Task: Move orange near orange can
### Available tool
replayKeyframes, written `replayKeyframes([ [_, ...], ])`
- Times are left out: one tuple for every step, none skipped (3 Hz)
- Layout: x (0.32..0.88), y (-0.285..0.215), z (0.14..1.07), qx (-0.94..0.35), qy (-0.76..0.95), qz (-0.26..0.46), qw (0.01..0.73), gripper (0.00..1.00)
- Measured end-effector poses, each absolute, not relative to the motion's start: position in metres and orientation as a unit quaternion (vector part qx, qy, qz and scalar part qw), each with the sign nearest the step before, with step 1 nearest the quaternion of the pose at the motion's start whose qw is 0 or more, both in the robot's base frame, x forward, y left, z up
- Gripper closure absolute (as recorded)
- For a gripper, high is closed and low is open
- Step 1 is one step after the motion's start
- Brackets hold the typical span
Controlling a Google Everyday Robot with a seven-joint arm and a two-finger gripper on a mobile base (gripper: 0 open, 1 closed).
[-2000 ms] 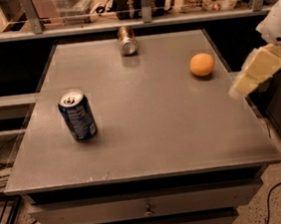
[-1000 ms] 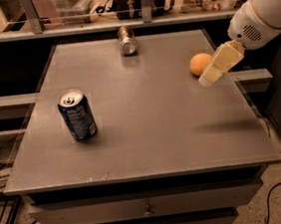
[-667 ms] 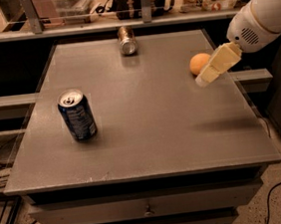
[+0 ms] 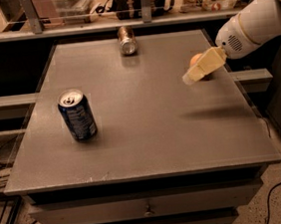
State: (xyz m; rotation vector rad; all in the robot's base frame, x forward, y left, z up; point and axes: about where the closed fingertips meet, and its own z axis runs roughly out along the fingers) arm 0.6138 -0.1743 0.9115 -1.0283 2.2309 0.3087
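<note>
The small round orange fruit (image 4: 194, 59) is lying unmoved near the right edge of the grey table (image 4: 144, 148), now being mostly covered by the cream-coloured gripper (image 4: 192, 77), which has been brought in from beyond that edge. Whether the gripper is released or clenched cannot be told. The brownish-orange drink can (image 4: 127, 40) is lying well apart at the far edge, so the carry is judged not yet begun.
</note>
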Motion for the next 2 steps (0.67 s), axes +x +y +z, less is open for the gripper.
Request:
replayKeyframes([
  [0.629, -0.170, 0.891, -0.376, 0.855, 0.143, 0.328, 0.00],
  [0.642, -0.169, 0.873, -0.362, 0.859, 0.157, 0.327, 0.00],
])
